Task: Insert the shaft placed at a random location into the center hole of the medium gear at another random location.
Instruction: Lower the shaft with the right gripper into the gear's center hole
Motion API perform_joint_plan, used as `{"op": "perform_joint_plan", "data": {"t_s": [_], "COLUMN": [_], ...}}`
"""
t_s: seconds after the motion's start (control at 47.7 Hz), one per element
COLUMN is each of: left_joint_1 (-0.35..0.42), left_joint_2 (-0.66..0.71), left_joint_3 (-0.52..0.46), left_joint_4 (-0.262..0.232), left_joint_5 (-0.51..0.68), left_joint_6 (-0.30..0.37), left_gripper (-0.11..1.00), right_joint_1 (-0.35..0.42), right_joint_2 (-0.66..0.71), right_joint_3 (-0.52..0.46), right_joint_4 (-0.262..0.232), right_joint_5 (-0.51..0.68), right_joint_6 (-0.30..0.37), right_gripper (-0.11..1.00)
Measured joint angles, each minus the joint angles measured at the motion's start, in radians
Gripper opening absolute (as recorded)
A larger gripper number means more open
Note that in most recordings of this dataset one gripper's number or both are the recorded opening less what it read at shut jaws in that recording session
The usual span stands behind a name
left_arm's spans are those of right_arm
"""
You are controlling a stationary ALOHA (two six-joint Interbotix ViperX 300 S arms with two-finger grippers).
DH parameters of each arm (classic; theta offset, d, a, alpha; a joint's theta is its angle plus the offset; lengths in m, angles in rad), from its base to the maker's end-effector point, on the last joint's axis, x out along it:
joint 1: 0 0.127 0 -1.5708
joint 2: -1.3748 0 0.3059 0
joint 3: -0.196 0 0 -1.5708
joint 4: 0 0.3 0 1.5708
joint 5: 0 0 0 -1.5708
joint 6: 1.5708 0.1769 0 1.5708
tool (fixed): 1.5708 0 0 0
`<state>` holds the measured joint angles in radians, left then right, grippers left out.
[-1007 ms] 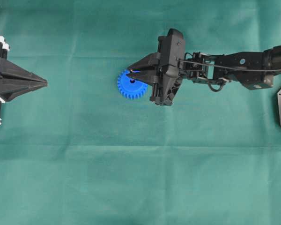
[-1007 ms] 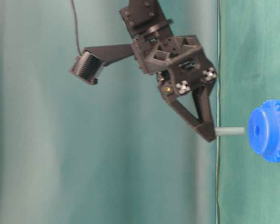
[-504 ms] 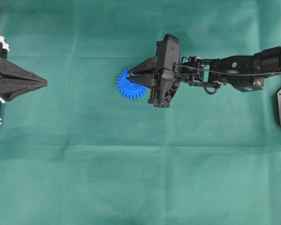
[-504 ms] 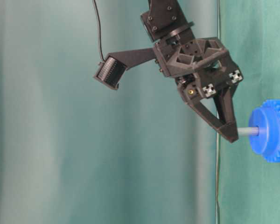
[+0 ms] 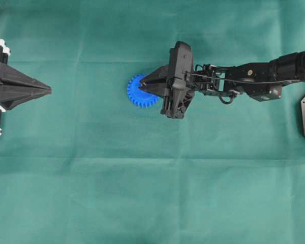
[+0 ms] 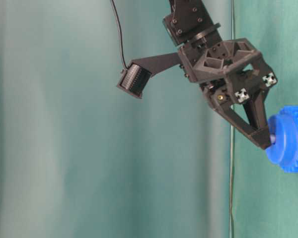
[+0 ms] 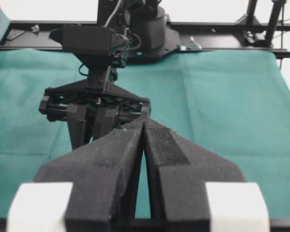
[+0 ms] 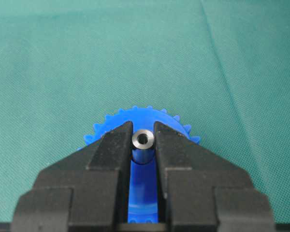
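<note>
From overhead, the right gripper (image 5: 142, 84) reaches in from the right and its tips sit over the middle of the blue gear (image 5: 139, 94), which lies on the green cloth (image 5: 152, 193) a little above and left of centre. The pin itself cannot be made out here. The left gripper (image 5: 50, 90) rests at the left edge, well apart from the gear, its fingers pressed together with nothing between them. Bare cloth lies all around the gear except on the side the arm comes from.

At table level, the right gripper (image 6: 266, 143) has its tips right against the gear's raised hub (image 6: 280, 144); whether they actually touch it cannot be told. Only a short length of pin shows between them.

The left wrist view shows the left gripper (image 7: 144, 121) closed and empty, facing the right arm (image 7: 94, 104) across open cloth.

In the right wrist view, the right gripper (image 8: 143, 129) is narrowly parted and clamped on the pin (image 8: 143, 140), which stands upright over the gear (image 8: 111, 121). The centre hole is hidden beneath the pin.
</note>
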<state>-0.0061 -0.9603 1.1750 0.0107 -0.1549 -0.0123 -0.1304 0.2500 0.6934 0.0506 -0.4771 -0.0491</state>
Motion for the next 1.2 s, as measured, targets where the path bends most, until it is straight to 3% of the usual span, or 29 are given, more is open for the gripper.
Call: {"op": "perform_joint_plan", "data": {"t_s": [0.629,0.713,0.839,0.902,1.196], "left_joint_1": [-0.002,0.0,0.0,-0.002,0.0], "left_joint_2": [0.0,0.0,0.0,0.0,0.0], "left_joint_3": [0.0,0.0,0.0,0.0,0.0], "left_joint_4": [0.0,-0.002,0.0,0.0,-0.002], "left_joint_5": [0.0,0.0,0.0,0.0,0.0], "left_joint_6": [0.002,0.0,0.0,0.0,0.0], "left_gripper": [0.0,0.0,0.0,0.0,0.0], "right_joint_1": [0.002,0.002,0.0,0.002,0.0], "right_joint_2": [0.008,0.006,0.008,0.008,0.008], "right_joint_3": [0.0,-0.002,0.0,0.0,-0.002], "right_joint_4": [0.0,0.0,0.0,0.0,0.0], "right_joint_5": [-0.009,-0.009,-0.011,-0.009,-0.009], "right_joint_6": [0.0,0.0,0.0,0.0,0.0], "right_gripper": [0.16,0.33,0.73,0.88,0.84]}}
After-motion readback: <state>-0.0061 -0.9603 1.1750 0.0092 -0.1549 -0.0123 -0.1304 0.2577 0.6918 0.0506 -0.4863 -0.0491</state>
